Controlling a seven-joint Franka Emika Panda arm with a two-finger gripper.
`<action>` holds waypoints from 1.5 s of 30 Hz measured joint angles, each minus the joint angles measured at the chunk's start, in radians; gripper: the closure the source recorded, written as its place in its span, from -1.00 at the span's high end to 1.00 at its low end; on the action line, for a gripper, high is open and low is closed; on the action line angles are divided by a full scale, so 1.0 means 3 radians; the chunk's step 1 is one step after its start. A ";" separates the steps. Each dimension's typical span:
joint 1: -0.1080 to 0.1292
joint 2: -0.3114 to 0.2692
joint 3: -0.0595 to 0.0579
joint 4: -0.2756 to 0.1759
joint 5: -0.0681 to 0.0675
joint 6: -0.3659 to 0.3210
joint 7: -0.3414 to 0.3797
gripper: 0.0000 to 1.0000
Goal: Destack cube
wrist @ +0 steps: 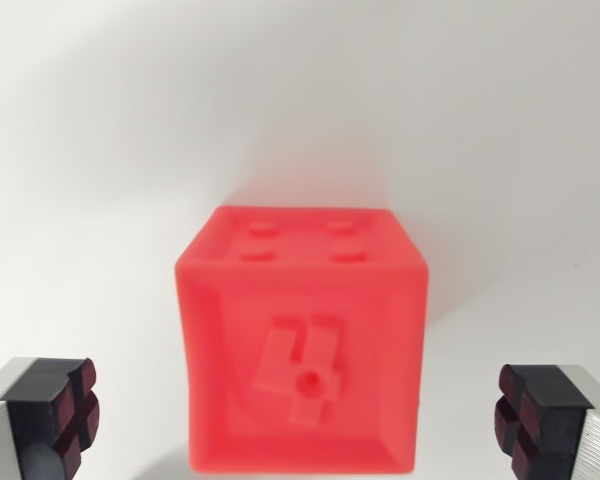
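A red cube fills the lower middle of the wrist view, with round studs on its top face and a raised figure on the face toward the camera. It stands on a white surface. My gripper is open, one dark-padded finger at the wrist view's left and the other finger at the wrist view's right, each well apart from the cube's sides. The cube's bottom edge is in view, with a thin strip of white surface below it.
Bare white surface surrounds the cube on all sides, with a soft shadow behind it.
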 joint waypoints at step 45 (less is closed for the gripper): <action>0.0087 -0.0957 -0.0132 0.0133 -0.0129 -0.1079 0.0070 1.00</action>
